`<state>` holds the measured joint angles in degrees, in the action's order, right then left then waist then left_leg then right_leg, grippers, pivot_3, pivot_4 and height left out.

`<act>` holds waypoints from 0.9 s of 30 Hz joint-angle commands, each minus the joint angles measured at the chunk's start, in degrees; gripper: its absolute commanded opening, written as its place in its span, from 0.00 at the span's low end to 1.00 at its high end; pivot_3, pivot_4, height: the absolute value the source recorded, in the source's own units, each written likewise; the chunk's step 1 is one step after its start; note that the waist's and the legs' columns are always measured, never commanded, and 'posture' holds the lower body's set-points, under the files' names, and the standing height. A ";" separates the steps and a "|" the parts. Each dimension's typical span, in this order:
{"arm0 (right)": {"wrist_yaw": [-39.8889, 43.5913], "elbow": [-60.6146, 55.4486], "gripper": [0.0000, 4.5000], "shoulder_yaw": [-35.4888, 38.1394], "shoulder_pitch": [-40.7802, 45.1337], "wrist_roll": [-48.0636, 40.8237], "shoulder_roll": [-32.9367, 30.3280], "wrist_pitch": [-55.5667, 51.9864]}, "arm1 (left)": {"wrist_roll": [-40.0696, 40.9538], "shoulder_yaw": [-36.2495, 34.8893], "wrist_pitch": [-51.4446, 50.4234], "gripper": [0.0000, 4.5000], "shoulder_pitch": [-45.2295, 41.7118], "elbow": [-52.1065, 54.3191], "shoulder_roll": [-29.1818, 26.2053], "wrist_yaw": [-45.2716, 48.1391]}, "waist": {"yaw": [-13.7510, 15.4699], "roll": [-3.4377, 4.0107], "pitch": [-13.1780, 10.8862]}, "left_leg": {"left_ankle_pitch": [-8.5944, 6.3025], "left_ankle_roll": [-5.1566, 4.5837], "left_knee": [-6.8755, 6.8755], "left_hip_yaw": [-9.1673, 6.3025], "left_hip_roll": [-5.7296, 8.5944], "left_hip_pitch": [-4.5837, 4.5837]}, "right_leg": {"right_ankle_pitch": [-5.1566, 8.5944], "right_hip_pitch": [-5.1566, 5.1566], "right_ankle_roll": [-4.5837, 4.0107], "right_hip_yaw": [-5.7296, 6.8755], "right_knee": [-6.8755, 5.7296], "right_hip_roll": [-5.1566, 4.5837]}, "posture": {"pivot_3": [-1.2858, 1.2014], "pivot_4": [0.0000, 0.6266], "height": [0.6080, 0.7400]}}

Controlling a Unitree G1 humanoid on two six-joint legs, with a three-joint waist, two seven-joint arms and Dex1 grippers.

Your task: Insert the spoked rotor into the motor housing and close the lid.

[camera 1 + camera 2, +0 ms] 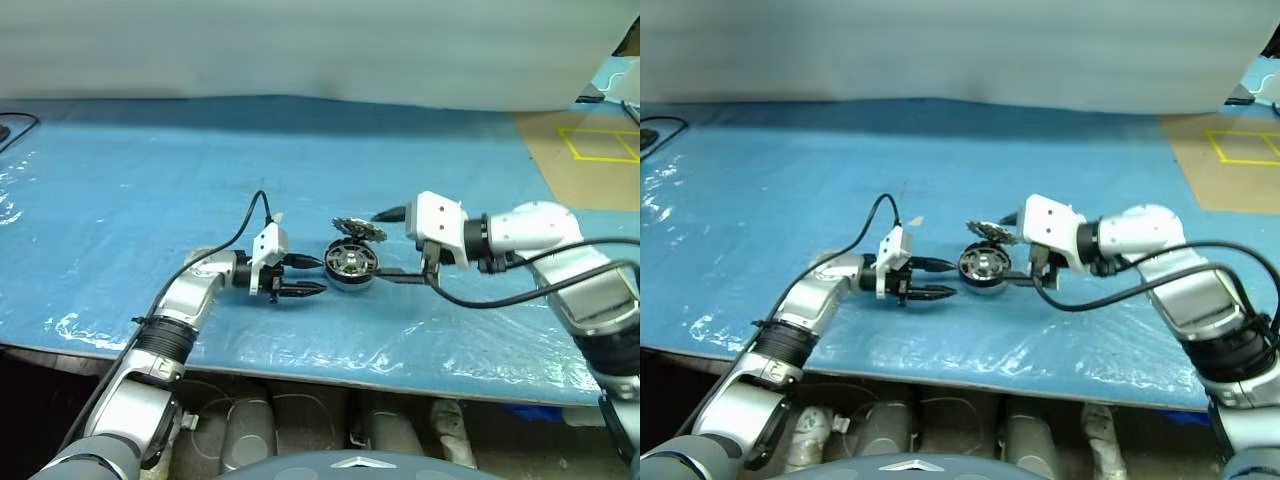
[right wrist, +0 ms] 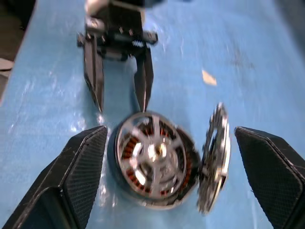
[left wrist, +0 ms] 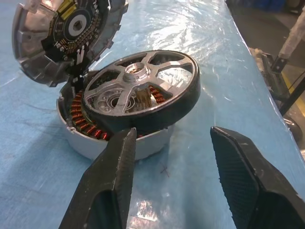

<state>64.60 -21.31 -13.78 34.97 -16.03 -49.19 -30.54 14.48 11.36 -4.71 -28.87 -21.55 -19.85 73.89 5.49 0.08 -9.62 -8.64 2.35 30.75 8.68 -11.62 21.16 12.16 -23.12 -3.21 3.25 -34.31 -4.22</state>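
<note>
Head views: motor housing [image 1: 351,268] on the blue table cover [image 1: 150,200], axis upright, open face up. Lid [image 1: 359,230] raised at the far rim. Left gripper [image 1: 304,275] just beside it, jaws half apart, empty. Right gripper [image 1: 398,243] opposite, jaws wide, empty.

Left wrist view: spoked rotor [image 3: 143,98] tilted in the housing, one edge riding high; copper windings [image 3: 85,125] exposed.

Right wrist view: lid stands on edge beside the rotor.

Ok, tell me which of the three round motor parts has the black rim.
The spoked rotor, sitting tilted in the motor housing. The housing shows copper windings; the raised lid is silver-grey.
</note>
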 commanded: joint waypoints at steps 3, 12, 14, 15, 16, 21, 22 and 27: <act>5.06 0.90 0.99 -3.35 8.22 -6.86 3.26 -13.58 | 0.57 -0.88 1.33 0.58 0.90 1.18 0.59 -1.54 | 0.15 0.00 0.00 | 0.00 0.00 0.26 -0.02 -0.03 0.16 | 0.06 -0.20 -0.10 0.00 -0.37 0.00 | 0.52 0.24 1.00; 9.08 4.78 0.99 -7.53 9.88 -7.97 2.29 -20.36 | 0.58 -1.01 2.02 0.58 3.34 2.47 0.95 -3.62 | 0.21 0.00 0.00 | 0.00 0.01 0.46 -0.03 -0.08 0.11 | 0.06 -0.13 -0.09 0.00 -0.48 -0.01 | 0.52 0.24 1.00; 7.90 7.93 0.99 -7.76 10.84 -7.10 3.96 -21.01 | 0.61 -0.99 2.09 0.58 3.43 2.43 1.03 -3.85 | 0.00 0.00 0.00 | 0.00 0.01 0.45 -0.02 -0.08 0.11 | 0.06 -0.14 -0.09 0.00 -0.47 -0.01 | 0.52 0.24 1.00; 7.38 9.97 0.99 -8.17 11.50 -6.29 4.84 -20.92 | 0.59 -0.93 2.15 0.58 3.39 2.35 1.12 -3.99 | -0.07 0.00 0.00 | 0.00 0.01 0.45 -0.02 -0.08 0.10 | 0.06 -0.15 -0.09 0.00 -0.47 -0.01 | 0.52 0.24 1.00; 6.76 12.10 0.99 -8.58 12.37 -5.49 5.91 -20.82 | 0.59 -0.91 2.21 0.58 3.35 2.30 1.19 -4.08 | -0.11 0.00 0.00 | 0.00 0.01 0.44 -0.02 -0.09 0.09 | 0.06 -0.15 -0.09 0.00 -0.48 0.00 | 0.52 0.24 1.00; 6.57 21.62 0.99 -11.83 16.85 -2.16 9.06 -21.87 | 0.17 -0.66 3.05 0.58 2.57 1.20 1.74 -4.27 | 0.02 0.00 0.00 | 0.00 0.02 0.45 -0.01 -0.09 0.14 | 0.05 -0.19 -0.10 0.00 -0.50 0.00 | 0.52 0.24 1.00; 6.32 23.48 0.99 -12.98 16.73 -0.41 9.22 -20.00 | 0.01 -0.58 3.40 0.58 2.55 1.06 1.76 -4.26 | 0.14 0.00 0.00 | 0.00 0.02 0.45 -0.01 -0.09 0.15 | 0.05 -0.19 -0.10 0.00 -0.49 0.00 | 0.52 0.24 1.00; 6.00 27.11 0.99 -14.06 16.09 3.20 10.07 -15.38 | -0.13 -0.56 3.74 0.58 2.73 1.19 1.87 -4.49 | 0.16 -0.01 -0.01 | 0.00 0.02 0.45 -0.02 -0.08 0.20 | 0.06 -0.20 -0.11 0.00 -0.47 -0.01 | 0.52 0.24 1.00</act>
<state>70.53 6.21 -28.49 50.65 -13.75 -39.15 -47.74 14.11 11.21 -2.10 -25.59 -21.35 -18.11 69.57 5.66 0.07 -9.62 -8.64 2.38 31.20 8.66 -11.70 21.37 12.22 -23.34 -3.32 3.24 -34.80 -4.23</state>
